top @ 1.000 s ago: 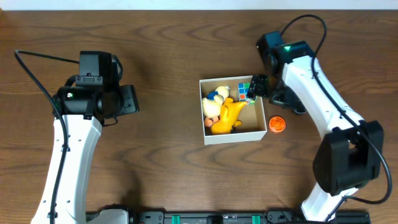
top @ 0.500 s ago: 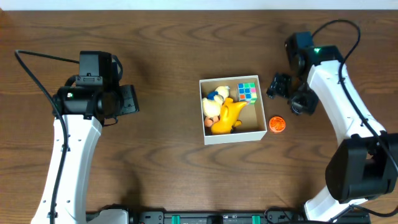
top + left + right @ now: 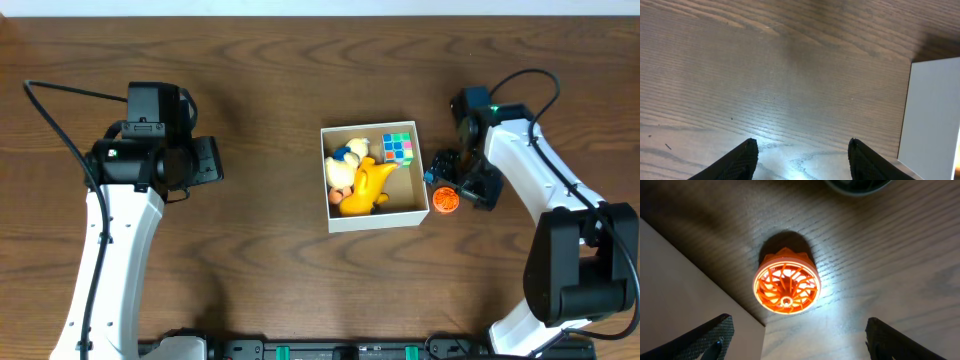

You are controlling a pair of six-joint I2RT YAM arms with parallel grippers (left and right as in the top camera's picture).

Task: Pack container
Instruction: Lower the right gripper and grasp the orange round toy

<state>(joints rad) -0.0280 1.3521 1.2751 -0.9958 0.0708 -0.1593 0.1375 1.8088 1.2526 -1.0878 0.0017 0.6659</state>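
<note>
The container (image 3: pixel 380 219), a white-walled square box, sits mid-table and holds a yellow toy (image 3: pixel 370 183), a colour cube (image 3: pixel 398 148) and a few small toys. A round orange spoked toy (image 3: pixel 445 200) lies on the wood just right of it. My right gripper (image 3: pixel 437 172) hovers by the container's right wall, above that toy. In the right wrist view the orange toy (image 3: pixel 786 285) lies ahead of my right gripper (image 3: pixel 797 322), beside the white wall (image 3: pixel 690 290); the jaws are open and empty. My left gripper (image 3: pixel 803 142) is open over bare wood, left of the container (image 3: pixel 932 115).
A dark round object (image 3: pixel 855 184) shows at the top edge of the right wrist view, beyond the orange toy. The left arm (image 3: pixel 150 160) stands well left of the container. A black rail (image 3: pixel 320 350) runs along the table's front edge.
My right gripper left the container's far right corner, where the colour cube now lies, swung out to the right, then came in over the orange toy. The left arm stayed still.
</note>
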